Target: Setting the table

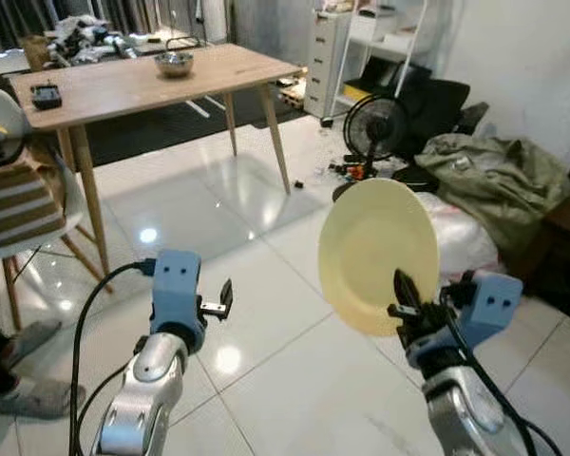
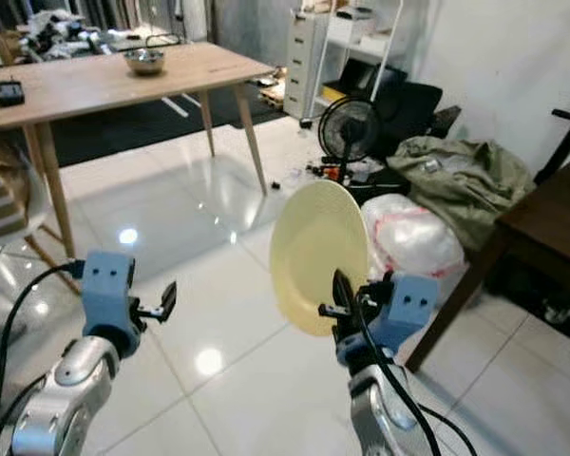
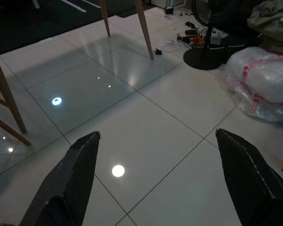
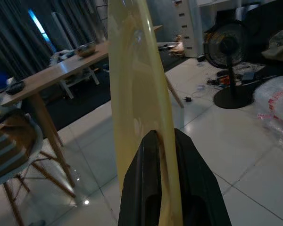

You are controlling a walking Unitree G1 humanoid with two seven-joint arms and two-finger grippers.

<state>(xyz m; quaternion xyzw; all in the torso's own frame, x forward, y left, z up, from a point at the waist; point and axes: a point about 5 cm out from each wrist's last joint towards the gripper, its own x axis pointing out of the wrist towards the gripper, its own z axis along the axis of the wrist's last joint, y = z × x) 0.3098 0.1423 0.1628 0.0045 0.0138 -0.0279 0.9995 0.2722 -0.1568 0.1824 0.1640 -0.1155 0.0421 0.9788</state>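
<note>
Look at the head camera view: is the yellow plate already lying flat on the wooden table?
No, the right gripper holds the yellow plate upright by its lower rim, above the tiled floor and away from the wooden table.

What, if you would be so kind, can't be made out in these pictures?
- What the metal bowl on the wooden table holds: too far and small in the eye views.
- What the dark object near the table's edge is: too small.
- The lower rim of the yellow plate: covered by the right gripper clamped on it.
- The chair: cut off by the left eye view's edge.
</note>
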